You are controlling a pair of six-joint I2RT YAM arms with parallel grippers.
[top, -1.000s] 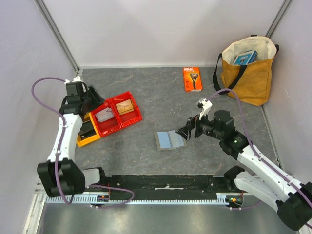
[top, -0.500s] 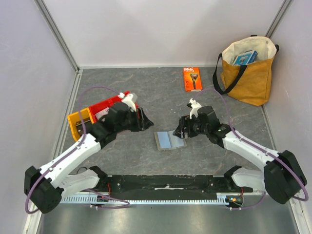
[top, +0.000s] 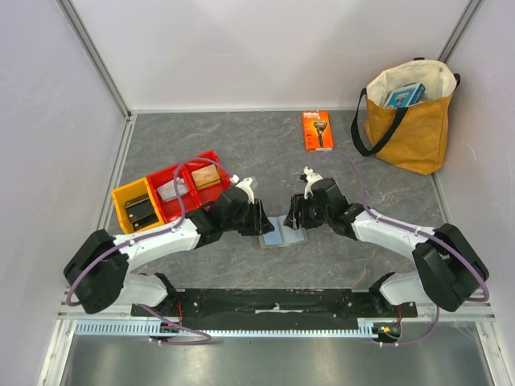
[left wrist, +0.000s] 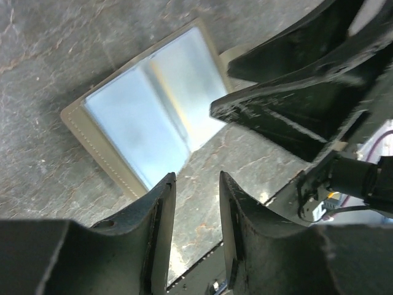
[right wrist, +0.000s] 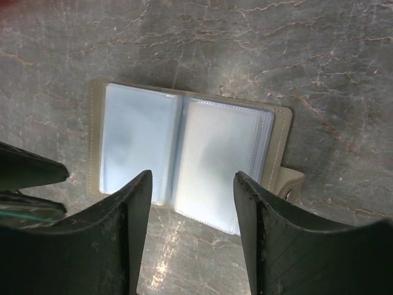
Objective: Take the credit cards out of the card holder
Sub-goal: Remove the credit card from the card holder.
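The card holder (top: 283, 236) lies open flat on the table, its light blue sleeves facing up (left wrist: 147, 110) (right wrist: 184, 153) and its short tab (right wrist: 288, 181) at the right. No card shows in those sleeves. My left gripper (top: 264, 223) (left wrist: 196, 178) hovers at its left edge, open with a narrow gap and nothing between the fingers. My right gripper (top: 294, 215) (right wrist: 191, 175) hangs over its right half, open wider and holding nothing. A tan-orange credit card (top: 206, 175) lies in a red bin. A blackish card (top: 142, 211) lies in the yellow bin.
Red bins (top: 201, 157) and a yellow bin (top: 129, 191) stand at the left. An orange razor package (top: 317, 130) lies at the back. A yellow tote bag (top: 406, 121) stands at the back right. White walls close in the table on three sides.
My left arm has swung from the bins over to the card holder's left edge. My right gripper has moved down to the holder. Both pairs of jaws have narrowed.
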